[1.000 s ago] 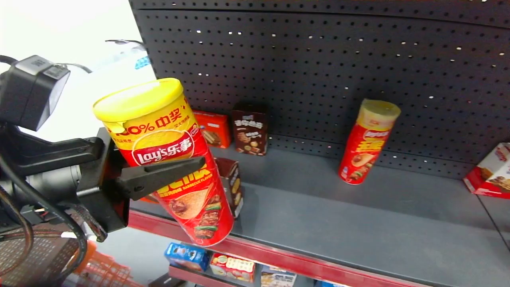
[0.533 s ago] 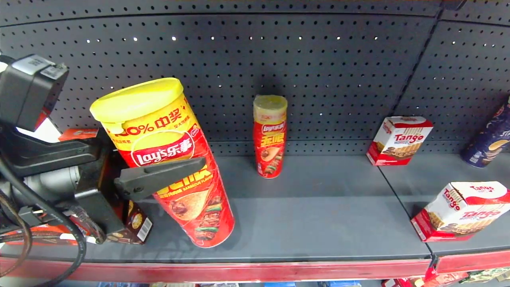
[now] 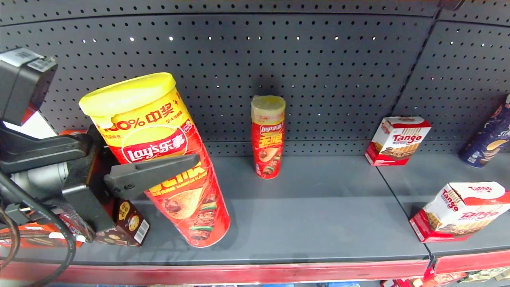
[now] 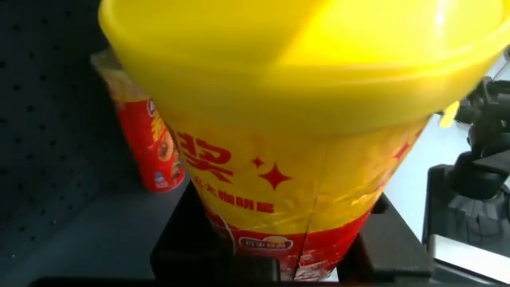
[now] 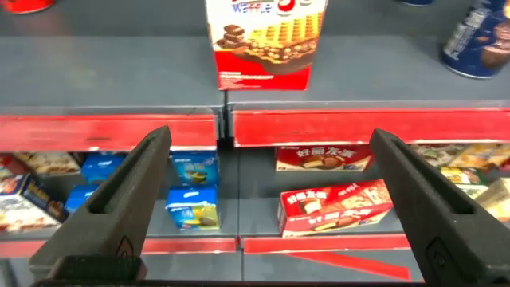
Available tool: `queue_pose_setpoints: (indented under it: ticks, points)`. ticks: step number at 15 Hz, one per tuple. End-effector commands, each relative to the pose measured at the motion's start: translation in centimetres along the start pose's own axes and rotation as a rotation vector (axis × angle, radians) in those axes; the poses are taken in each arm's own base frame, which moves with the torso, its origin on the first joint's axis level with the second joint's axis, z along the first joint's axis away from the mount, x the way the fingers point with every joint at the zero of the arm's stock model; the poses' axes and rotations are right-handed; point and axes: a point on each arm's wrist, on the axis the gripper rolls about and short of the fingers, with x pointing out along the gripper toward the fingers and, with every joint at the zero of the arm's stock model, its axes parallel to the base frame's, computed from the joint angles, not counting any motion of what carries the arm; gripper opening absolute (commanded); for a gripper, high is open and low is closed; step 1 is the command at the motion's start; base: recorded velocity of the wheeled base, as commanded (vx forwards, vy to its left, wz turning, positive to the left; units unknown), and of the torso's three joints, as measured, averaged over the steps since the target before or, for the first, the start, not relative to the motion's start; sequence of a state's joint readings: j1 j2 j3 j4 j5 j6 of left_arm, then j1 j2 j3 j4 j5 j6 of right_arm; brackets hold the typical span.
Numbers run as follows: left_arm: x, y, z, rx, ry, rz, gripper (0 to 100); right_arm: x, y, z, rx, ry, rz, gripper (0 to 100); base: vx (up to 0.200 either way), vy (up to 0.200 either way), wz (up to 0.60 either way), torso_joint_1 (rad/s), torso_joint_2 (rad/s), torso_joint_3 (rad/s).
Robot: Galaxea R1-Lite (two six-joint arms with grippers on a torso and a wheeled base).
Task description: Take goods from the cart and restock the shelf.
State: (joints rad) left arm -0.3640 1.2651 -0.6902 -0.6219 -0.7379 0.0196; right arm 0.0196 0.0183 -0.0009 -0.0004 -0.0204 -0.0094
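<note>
left gripper [image 3: 175, 153] pinches a tilted chips can [image 3: 155, 131], its base at the shelf's [image 3: 310, 215] front left. a second can [image 3: 267, 137] stands upright by the back panel [image 3: 318, 79], with a wafer box [image 3: 398, 139] farther right. right gripper [image 5: 271, 139] is spread wide, facing the shelf edge.

held chip can [image 3: 159, 159]: base falls outside the left wrist view; lid cut by that view's edge.
left gripper [image 3: 175, 153]: far finger hidden behind the held chip can.
brown box [image 3: 129, 227]: upper part covered by the gripper body.
orange box [image 3: 28, 235]: mostly behind arm and cables; cut by the head view's edge.
dark blue can [image 3: 488, 139]: top and side cut by the head view's edge.
wafer box [image 5: 263, 44]: top cut off in the right wrist view.
</note>
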Motion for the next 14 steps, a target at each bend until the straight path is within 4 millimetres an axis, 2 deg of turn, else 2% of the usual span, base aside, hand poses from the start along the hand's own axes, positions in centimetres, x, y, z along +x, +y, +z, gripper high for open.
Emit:
queue_pose_setpoints:
  ticks: [1,2,3,4,5,6,8,9,12,14]
  points:
    - [-0.4,-0.4,0.3,0.005,-0.005,-0.001,0,0.0,0.0,2.5,-0.023,-0.018,0.034,100,0.0,0.0,0.0,0.0,0.0,0.0]
    - [-0.5,-0.5,0.1,-0.008,0.009,-0.001,0,1.3,0.1,8.3,-0.008,0.011,0.084,100,0.0,0.0,0.0,0.0,0.0,0.0]
    - [-0.5,-0.5,-0.1,-0.019,0.021,-0.003,0,2.7,0.2,10.0,0.013,0.055,0.116,100,0.0,0.0,0.0,0.0,0.0,0.0]
    - [-0.6,-0.5,-0.6,-0.029,0.034,0.0,0,3.7,0.5,12.3,0.011,0.051,0.239,100,0.0,0.0,0.0,0.0,0.0,0.0]
    - [-0.6,-0.5,-0.6,-0.028,0.033,0.003,0,4.5,0.7,13.3,0.011,0.069,0.299,100,0.0,0.0,0.0,0.0,0.0,0.0]
    - [-0.6,-0.5,-0.5,-0.027,0.03,0.006,0,6.9,1.0,14.2,0.009,0.13,0.323,100,0.0,0.0,0.0,0.0,0.0,0.0]
    - [-0.6,-0.5,-0.5,-0.029,0.032,0.012,0,11.3,2.0,15.5,0.002,0.109,0.382,100,0.0,0.0,0.0,0.0,0.0,0.0]
    - [-0.6,-0.4,-0.4,-0.033,0.027,0.017,0,13.0,2.6,15.7,-0.003,0.084,0.419,100,0.0,0.0,0.0,0.0,0.0,0.0]
    - [-0.7,-0.3,0.0,-0.047,0.016,0.033,0,15.9,3.8,15.8,-0.019,0.115,0.458,100,0.0,0.0,0.0,0.0,0.0,0.0]
    - [-0.7,-0.3,-0.2,-0.054,0.02,0.03,0,19.7,5.4,16.1,-0.049,0.092,0.493,100,0.0,0.0,0.0,0.0,0.0,0.0]
